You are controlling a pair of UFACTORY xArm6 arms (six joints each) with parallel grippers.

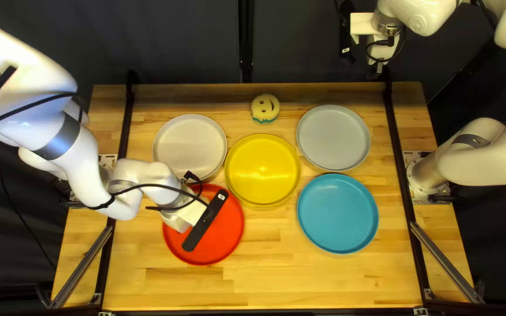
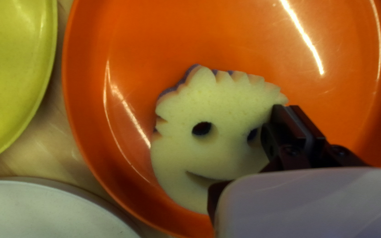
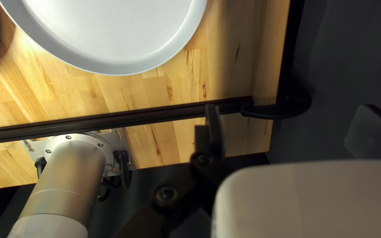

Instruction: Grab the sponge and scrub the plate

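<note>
In the top left view we have a red plate (image 1: pixel 226 234) at lower left, a yellow plate (image 1: pixel 263 169) at centre, a cream-white plate (image 1: pixel 190 146) at upper left, a pale grey one (image 1: pixel 334 137) at upper right and a blue one (image 1: pixel 338 213) at lower right. At top centre, our green-edged yellow sponge (image 1: pixel 265 107) wears a smiling face. Our table (image 1: pixel 294 281) is honey-coloured, patterned in lighter and darker strips.

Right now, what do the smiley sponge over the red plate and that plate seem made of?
The sponge looks like matte foam: its surface is dull and finely pitted. The red plate looks like smooth, glossy plastic from its sharp highlights, though enamel is possible.
</note>
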